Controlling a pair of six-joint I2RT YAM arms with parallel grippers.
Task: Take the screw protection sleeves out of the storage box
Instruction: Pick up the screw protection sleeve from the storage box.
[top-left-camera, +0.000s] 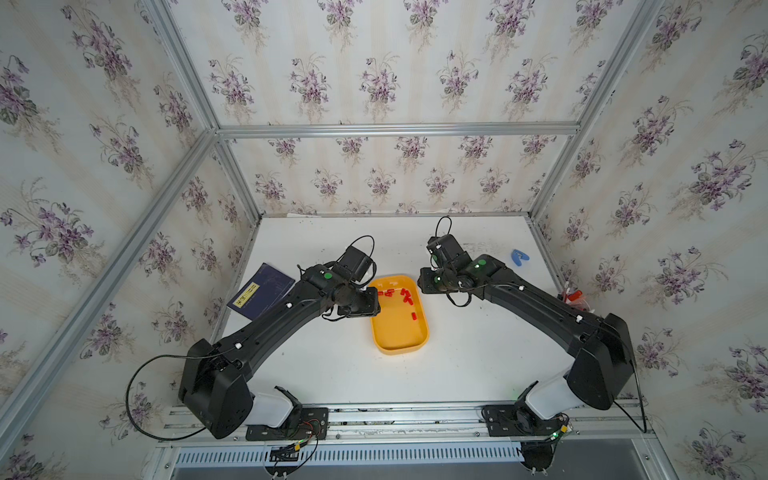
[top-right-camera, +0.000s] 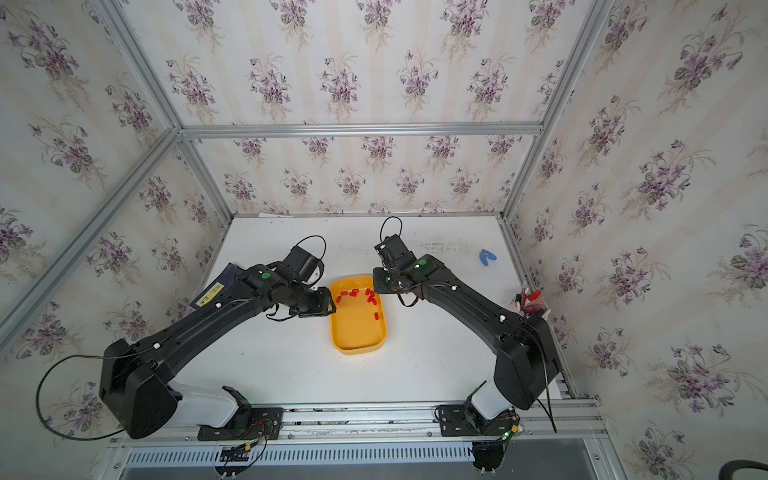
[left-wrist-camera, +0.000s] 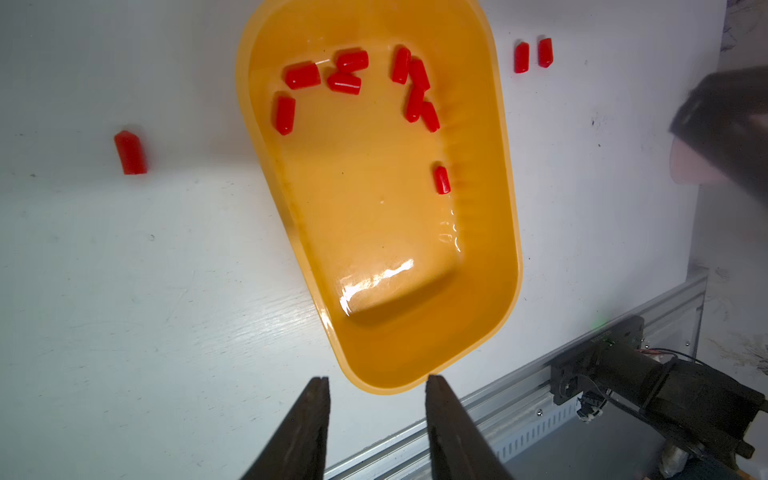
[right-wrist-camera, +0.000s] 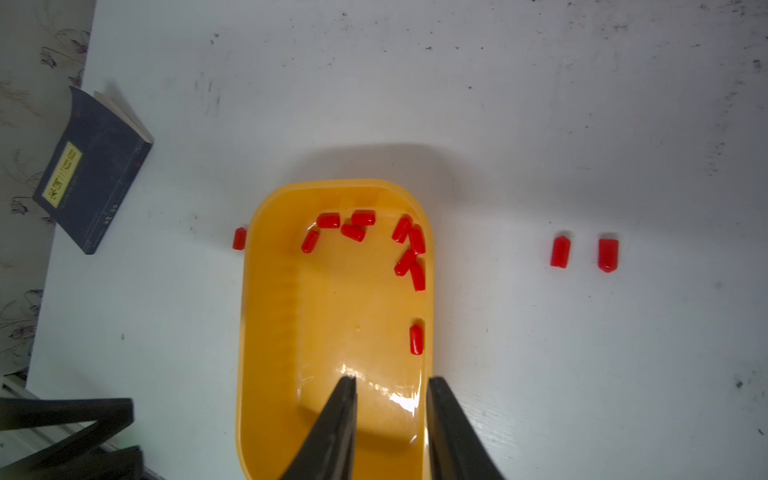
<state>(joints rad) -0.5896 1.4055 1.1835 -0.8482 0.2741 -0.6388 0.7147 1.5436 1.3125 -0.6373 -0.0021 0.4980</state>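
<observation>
The yellow-orange storage box (top-left-camera: 399, 351) (top-right-camera: 357, 351) lies mid-table between both arms. Several red screw protection sleeves (top-left-camera: 405, 295) (left-wrist-camera: 349, 62) (right-wrist-camera: 363, 218) lie in its far half, and a single one (right-wrist-camera: 416, 338) rests near its right wall. One sleeve (left-wrist-camera: 131, 151) (right-wrist-camera: 239, 239) is on the table to the box's left, and two sleeves (left-wrist-camera: 521, 57) (right-wrist-camera: 560, 251) are to its right. My left gripper (left-wrist-camera: 377, 379) hangs open and empty above the box's left side. My right gripper (right-wrist-camera: 391, 379) hangs open and empty above the box's right wall.
A dark navy booklet (top-left-camera: 262, 295) (right-wrist-camera: 95, 174) lies at the left table edge, partly under my left arm. A small blue clip (top-left-camera: 518, 257) sits at the far right. A pink cup with red-capped items (top-left-camera: 575, 297) stands at the right edge. An aluminium rail (top-left-camera: 395, 415) borders the front.
</observation>
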